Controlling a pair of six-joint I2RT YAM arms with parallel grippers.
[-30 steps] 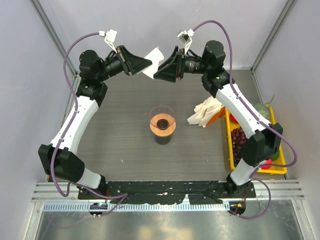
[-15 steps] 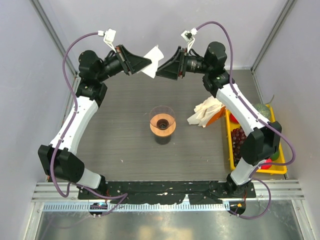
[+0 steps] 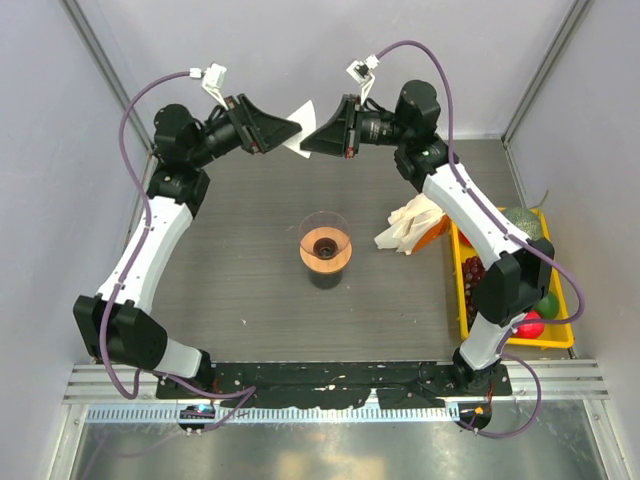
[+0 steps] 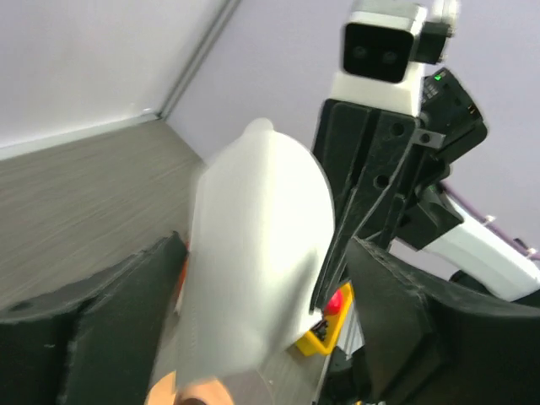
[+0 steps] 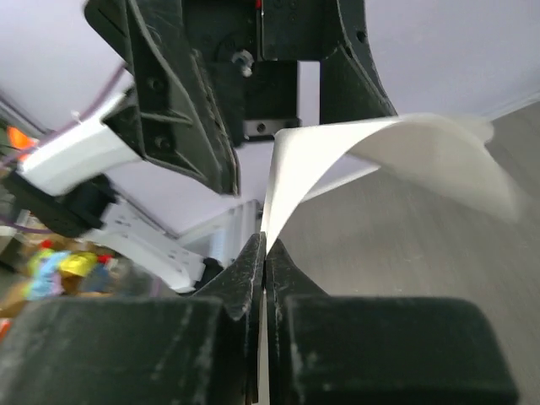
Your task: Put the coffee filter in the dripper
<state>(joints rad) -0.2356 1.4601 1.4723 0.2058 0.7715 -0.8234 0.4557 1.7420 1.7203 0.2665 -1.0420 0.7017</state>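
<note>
The coffee filter (image 3: 298,118), a thin white paper cone, hangs in the air above the back of the table between my two grippers. My right gripper (image 3: 306,140) is shut on its edge; in the right wrist view the jaws (image 5: 264,249) pinch the paper, and the filter (image 5: 405,148) curls up and to the right. My left gripper (image 3: 292,128) stands open around the filter (image 4: 257,253), with a gap on each side of the paper. The dripper (image 3: 325,245), a clear cone with a tan wooden collar, stands mid-table below, apart from both grippers.
A ruffled bunch of white paper filters (image 3: 410,225) lies right of the dripper. A yellow tray (image 3: 460,300) with grapes and other fruit sits at the right edge. Grey walls and metal frame posts close off the back and sides.
My right gripper has shut on the filter's edge and my left gripper has opened off it. Both grippers have shifted slightly left with the filter between them.
</note>
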